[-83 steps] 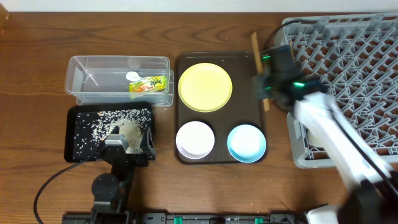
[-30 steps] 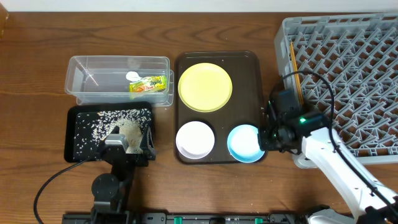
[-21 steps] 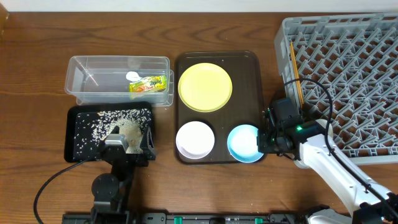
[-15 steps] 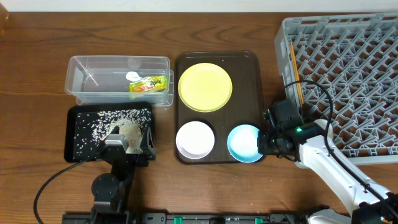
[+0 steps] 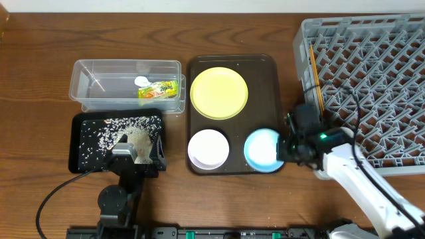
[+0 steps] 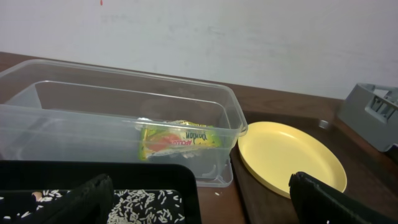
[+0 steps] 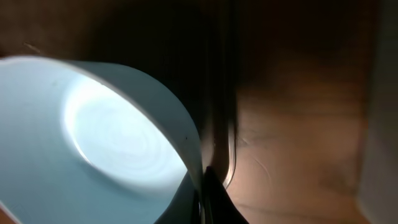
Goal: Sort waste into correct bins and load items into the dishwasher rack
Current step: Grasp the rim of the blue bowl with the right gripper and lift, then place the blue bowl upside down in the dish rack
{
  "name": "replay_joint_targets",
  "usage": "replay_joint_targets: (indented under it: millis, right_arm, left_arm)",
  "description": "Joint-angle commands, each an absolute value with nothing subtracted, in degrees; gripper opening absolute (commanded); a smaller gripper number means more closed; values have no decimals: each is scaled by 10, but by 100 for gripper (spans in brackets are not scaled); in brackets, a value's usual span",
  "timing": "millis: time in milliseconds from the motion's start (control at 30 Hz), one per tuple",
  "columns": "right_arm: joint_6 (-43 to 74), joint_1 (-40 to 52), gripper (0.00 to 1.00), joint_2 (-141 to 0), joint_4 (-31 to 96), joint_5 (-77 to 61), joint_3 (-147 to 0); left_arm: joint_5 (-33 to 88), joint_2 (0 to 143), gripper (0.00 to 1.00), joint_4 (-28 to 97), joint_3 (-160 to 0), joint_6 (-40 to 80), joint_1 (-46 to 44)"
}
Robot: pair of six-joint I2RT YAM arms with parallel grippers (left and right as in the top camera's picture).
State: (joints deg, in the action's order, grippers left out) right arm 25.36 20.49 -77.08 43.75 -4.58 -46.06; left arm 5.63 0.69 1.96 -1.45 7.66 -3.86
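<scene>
At the far left the clear tub (image 5: 126,85) holds the wrapper (image 5: 158,91) and a white scrap (image 5: 141,81). In front of it the black tray (image 5: 76,143) carries the rice grains (image 5: 109,129). The left gripper (image 5: 137,150) hangs over that tray's near right corner with its fingers spread wide and nothing between them. It has no part in this step.

In the middle, the brown tray (image 5: 272,66) holds the yellow plate (image 5: 219,93) at the back, the white bowl (image 5: 208,147) front left and the blue bowl (image 5: 262,149) front right.

The step in hand looks like lifting the blue bowl out to the rack (image 5: 372,66). The right gripper (image 5: 287,147) is closed tight on the bowl's right rim, and the wrist view shows the thin wall (image 7: 186,149) running down between the fingers.

A one-sided pinch on a smooth rim will let the bowl swing, so the lift should go straight up and slowly until the base clears the brown tray's raised edge just beside it. The bowl should then travel right at a steady tilt, high enough to pass the rack's near wall.

The chopsticks (image 5: 315,73) lie along the rack's left side, so the bowl is best set down further in, among free pegs, and released only once it rests there
</scene>
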Motion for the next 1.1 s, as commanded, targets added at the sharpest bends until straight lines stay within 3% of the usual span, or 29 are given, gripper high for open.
replay_joint_targets:
  millis: [0, 167, 333, 533, 1067]
  right_arm:
    - [223, 205, 1, -720, 463, 71, -564]
    - [192, 205, 1, -698, 473, 357, -680]
    - [164, 196, 1, -709, 401, 600, -695]
    - [75, 143, 1, -763, 351, 650, -695]
    - [46, 121, 1, -940, 285, 714, -695]
  left_arm:
    - [60, 3, 92, 34, -2, 77, -36]
    - [60, 3, 92, 34, -2, 77, -36]
    - [60, 3, 92, 34, -2, 77, -36]
    - [60, 3, 92, 34, -2, 77, -36]
    - [60, 3, 93, 34, -2, 77, -36]
